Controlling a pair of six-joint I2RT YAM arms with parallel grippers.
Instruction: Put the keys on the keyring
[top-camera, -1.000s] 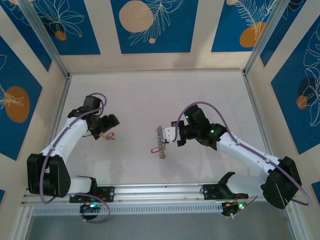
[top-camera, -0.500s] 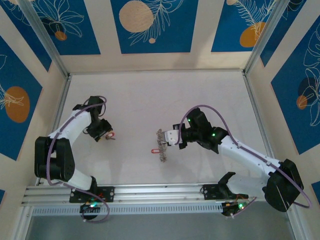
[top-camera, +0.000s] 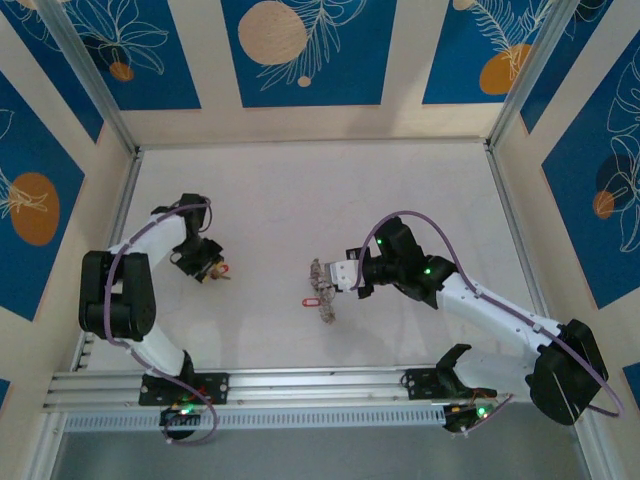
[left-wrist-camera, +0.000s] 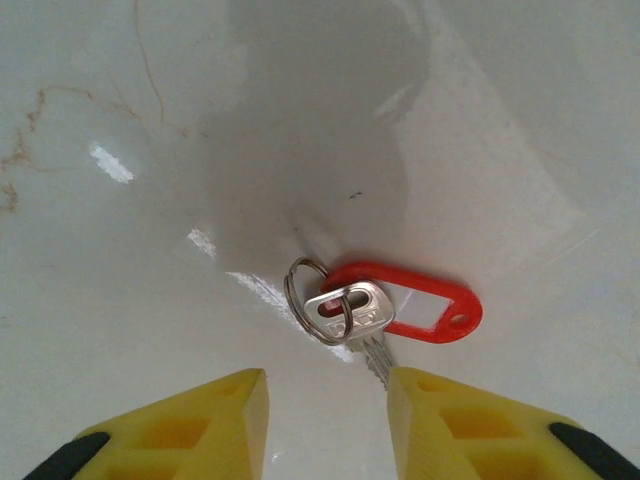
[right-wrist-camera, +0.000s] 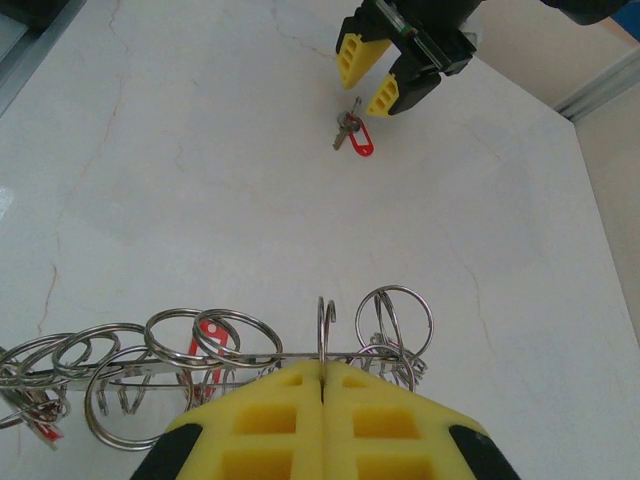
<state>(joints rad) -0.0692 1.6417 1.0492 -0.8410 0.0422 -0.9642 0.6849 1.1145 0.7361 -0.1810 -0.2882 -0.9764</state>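
The left gripper (left-wrist-camera: 325, 390) is low over the white table (left-wrist-camera: 130, 230) with its yellow fingers apart. One key (left-wrist-camera: 352, 312) with a red tag lies flat on the table, its blade reaching into the gap, not pinched. The right gripper (right-wrist-camera: 323, 372) has its fingers pressed together on a thin wire of the keyring (right-wrist-camera: 190, 352), near the middle of the table, well apart from that key.

I see a glossy, veined white tabletop (left-wrist-camera: 120, 250), a shiny metal key (left-wrist-camera: 352, 308) with a smooth red plastic tag (left-wrist-camera: 425, 310), and bright wire on the keyring (right-wrist-camera: 240, 356).
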